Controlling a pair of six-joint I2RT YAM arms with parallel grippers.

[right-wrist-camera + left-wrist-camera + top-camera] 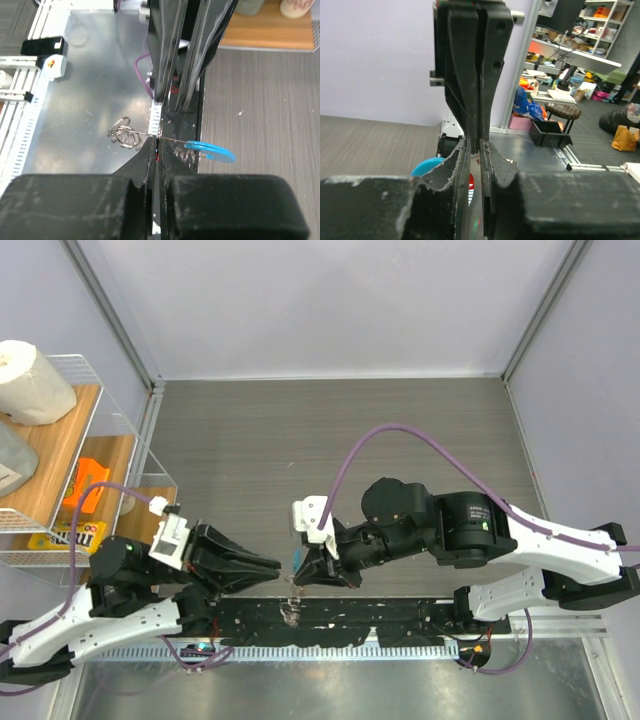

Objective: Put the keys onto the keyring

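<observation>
right hand [156, 146] pressed together on keyring [126, 136] chain beside blue tag [210, 150], left hand [474, 150] tip-to-tip with it, slightly open

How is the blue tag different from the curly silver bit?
The blue tag is flat, solid and bright blue; the curly silver bit is thin, shiny and looped. The tag pokes out to one side of the right gripper, the silver bit to the other. Both seem joined by one thin silvery strand pinched in that gripper.
</observation>
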